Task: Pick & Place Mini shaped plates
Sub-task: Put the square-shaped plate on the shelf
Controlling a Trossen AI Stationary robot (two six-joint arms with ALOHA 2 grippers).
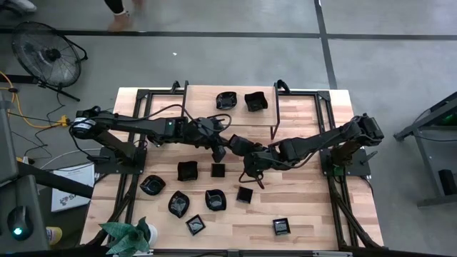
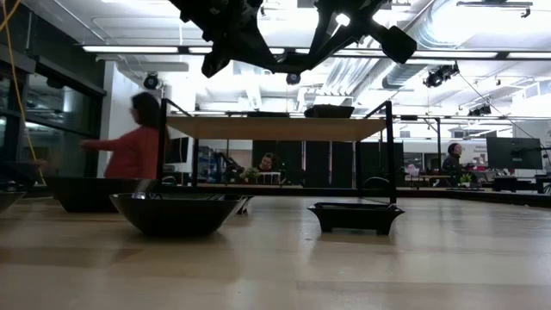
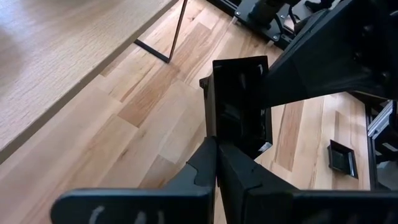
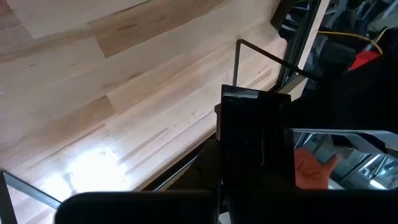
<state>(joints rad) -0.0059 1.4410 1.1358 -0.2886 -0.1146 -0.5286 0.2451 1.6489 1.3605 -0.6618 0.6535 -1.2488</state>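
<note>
Meeting above the middle of the light wooden table [image 1: 307, 143], my left gripper [image 1: 220, 151] and right gripper [image 1: 237, 145] hold one small glossy black square plate [image 1: 230, 145]. Left wrist: my fingers [image 3: 205, 168] pinch its lower rim. Right wrist: mine clamp its other edge, the plate [image 4: 255, 143] upright between them.
</note>
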